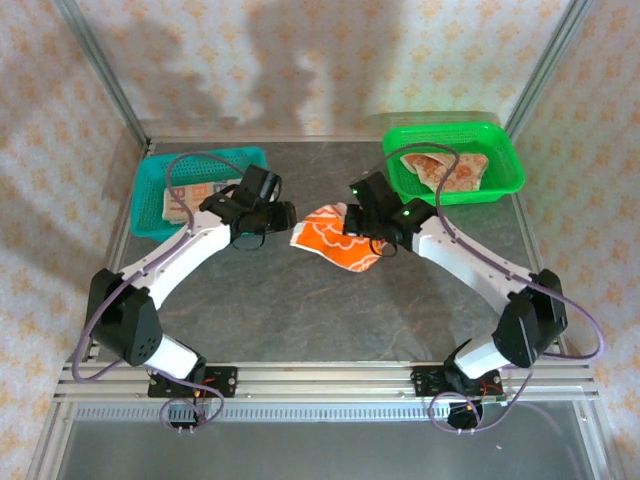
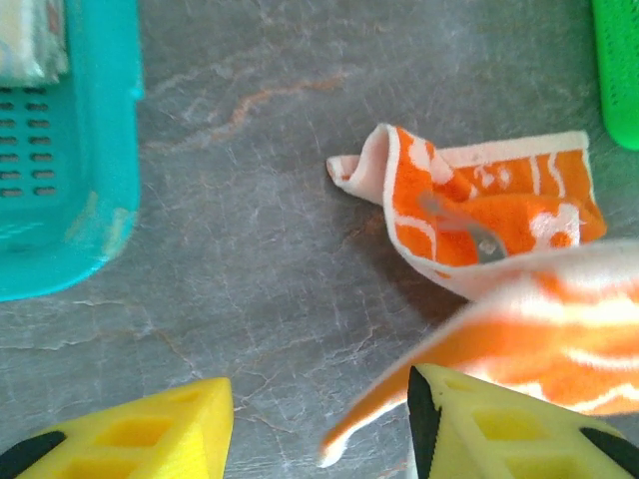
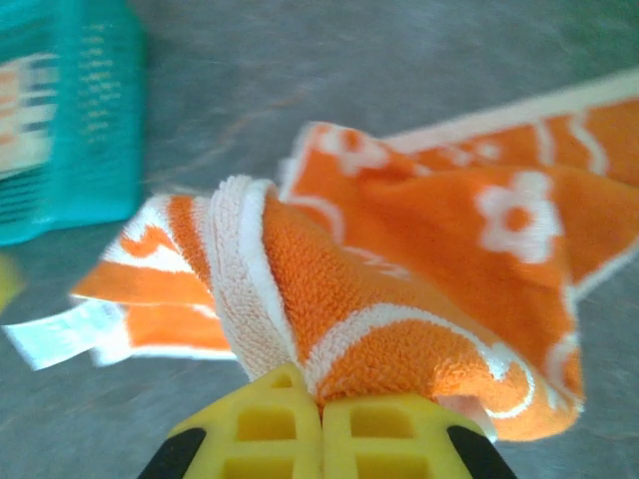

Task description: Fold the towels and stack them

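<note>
One grey marbled tabletop (image 1: 300, 310), patterned walls (image 1: 300, 60) around: right claw (image 3: 321, 394) clamps orange towel (image 3: 399, 259), left claw (image 2: 319, 389) stands apart.

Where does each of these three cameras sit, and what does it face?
Top external: above, behind the arms, looking down on the table; both arms show.
Left wrist: on the left arm, facing the table past the open left gripper.
Right wrist: on the right arm, close on the right gripper, shut on the orange towel.
Shared: both wrist views catch that towel and the teal basket.

yellow jaws pinched together on a bunched orange towel (image 3: 399, 289), teal basket (image 3: 70, 120) upper left, grey table (image 3: 300, 70) beneath
</note>
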Robot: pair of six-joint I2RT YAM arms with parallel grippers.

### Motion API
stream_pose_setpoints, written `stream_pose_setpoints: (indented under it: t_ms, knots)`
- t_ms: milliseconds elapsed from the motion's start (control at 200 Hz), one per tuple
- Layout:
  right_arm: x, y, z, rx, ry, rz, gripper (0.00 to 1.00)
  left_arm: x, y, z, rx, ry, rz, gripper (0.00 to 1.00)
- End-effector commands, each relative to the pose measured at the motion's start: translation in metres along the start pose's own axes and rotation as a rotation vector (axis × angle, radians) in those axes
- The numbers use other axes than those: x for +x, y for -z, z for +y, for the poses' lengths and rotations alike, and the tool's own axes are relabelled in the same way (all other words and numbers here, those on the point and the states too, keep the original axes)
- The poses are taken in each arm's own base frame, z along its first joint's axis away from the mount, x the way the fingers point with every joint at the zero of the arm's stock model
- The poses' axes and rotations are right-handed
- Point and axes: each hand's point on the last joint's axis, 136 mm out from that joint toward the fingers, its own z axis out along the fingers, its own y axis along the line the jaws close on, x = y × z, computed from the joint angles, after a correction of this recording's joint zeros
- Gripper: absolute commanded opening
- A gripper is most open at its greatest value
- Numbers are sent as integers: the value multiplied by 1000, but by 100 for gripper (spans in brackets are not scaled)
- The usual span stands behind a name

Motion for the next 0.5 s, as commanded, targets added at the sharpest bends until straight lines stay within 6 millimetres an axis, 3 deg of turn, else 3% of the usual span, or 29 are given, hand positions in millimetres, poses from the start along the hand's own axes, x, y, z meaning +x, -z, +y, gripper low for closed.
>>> stream_pose_setpoints:
  t_ms: [0,115,215,495]
  knots:
    - [46,-41,-46,116,-122,174,0,20,-23,-17,14,-17,74,50]
    - [57,-61,-57,138,-154,204,0,47,-50,-24,9,-23,150,50]
    - [61,-68,-59,139,-162,210,0,65,-68,-29,28,16,201,48]
    - [68,-62,-65,132,-169,197,0,70,-98,-41,81,136,223,45]
